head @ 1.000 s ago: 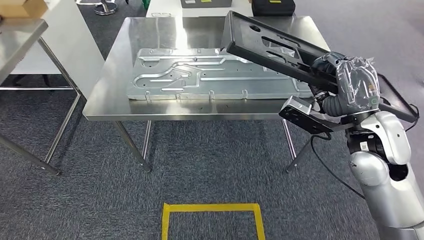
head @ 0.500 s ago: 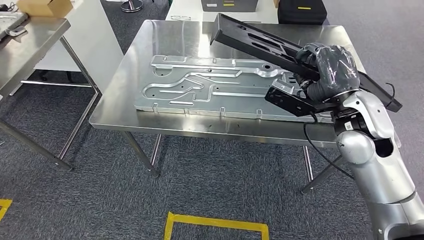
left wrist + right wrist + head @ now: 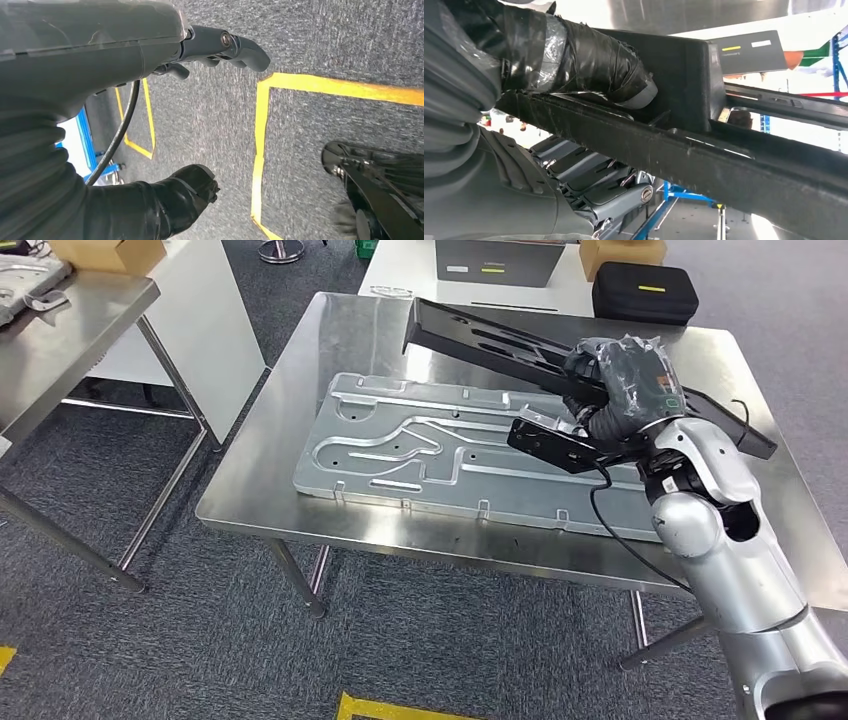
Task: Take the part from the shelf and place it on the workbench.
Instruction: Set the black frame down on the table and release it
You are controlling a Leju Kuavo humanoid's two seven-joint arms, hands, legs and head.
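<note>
Head view: right robot hand (image 3: 622, 380) grips a long slotted black part (image 3: 480, 340) above the steel workbench (image 3: 270, 480); left robot hand (image 3: 165, 120) empty, fingers apart.

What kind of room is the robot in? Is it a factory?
Probably a workshop or factory test area. There is a steel workbench with a stamped metal plate on it, yellow tape marking the floor, and the right hand holds a black part.

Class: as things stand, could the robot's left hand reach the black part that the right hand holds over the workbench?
Probably not: the left hand hangs by the floor, while the black part sits in the right hand above the workbench.
</note>
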